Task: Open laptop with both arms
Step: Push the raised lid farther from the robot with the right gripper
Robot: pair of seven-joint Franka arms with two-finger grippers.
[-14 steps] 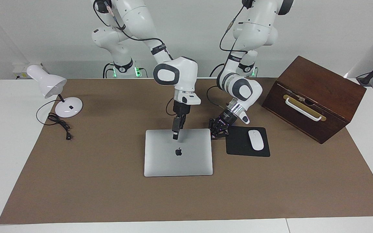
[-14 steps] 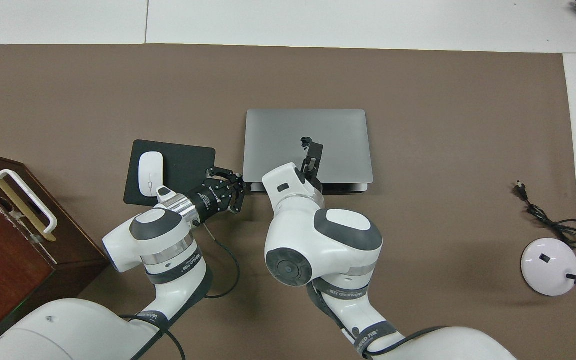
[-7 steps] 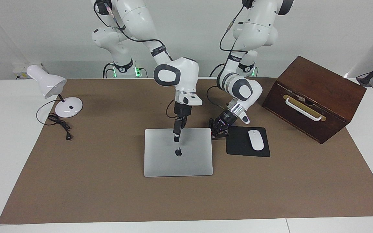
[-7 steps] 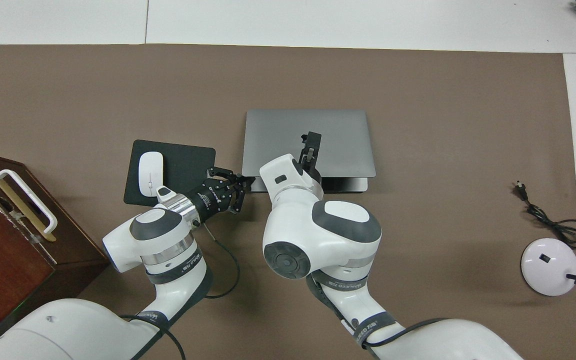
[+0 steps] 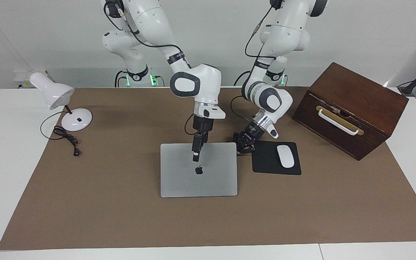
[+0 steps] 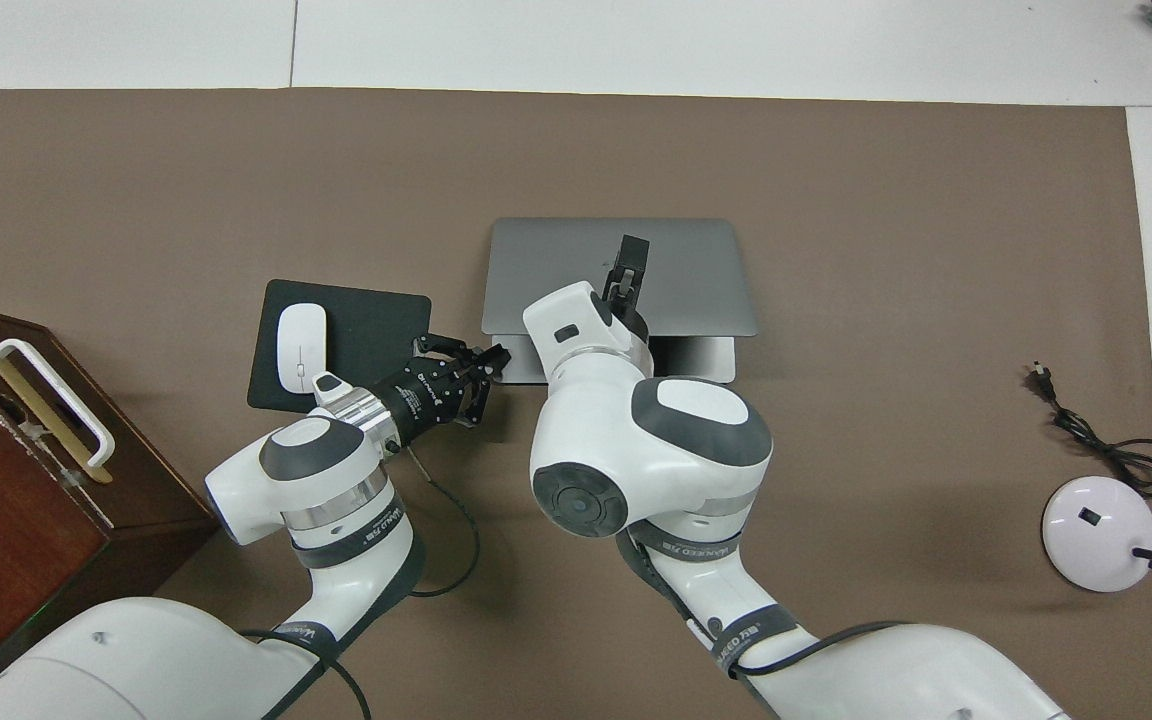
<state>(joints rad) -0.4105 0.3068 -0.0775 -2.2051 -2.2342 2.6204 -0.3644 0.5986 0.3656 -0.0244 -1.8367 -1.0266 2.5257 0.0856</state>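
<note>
Overhead view: since a second ago the MacBook laptop (image 6: 696, 275), in the middle of the brown mat, has had its lid rise further at the edge nearest the robots, baring more of the grey deck below (so the opening looks under way but far from done). The right gripper (image 5: 195, 157) is over the lid near the apple logo; whether its fingers are apart I cannot tell, but they are not pinching the lid edge. The left gripper (image 5: 242, 148), fingertips together and holding nothing, sits at the laptop's corner beside the black mouse pad (image 5: 265, 162); real contact is hard to make out.
</note>
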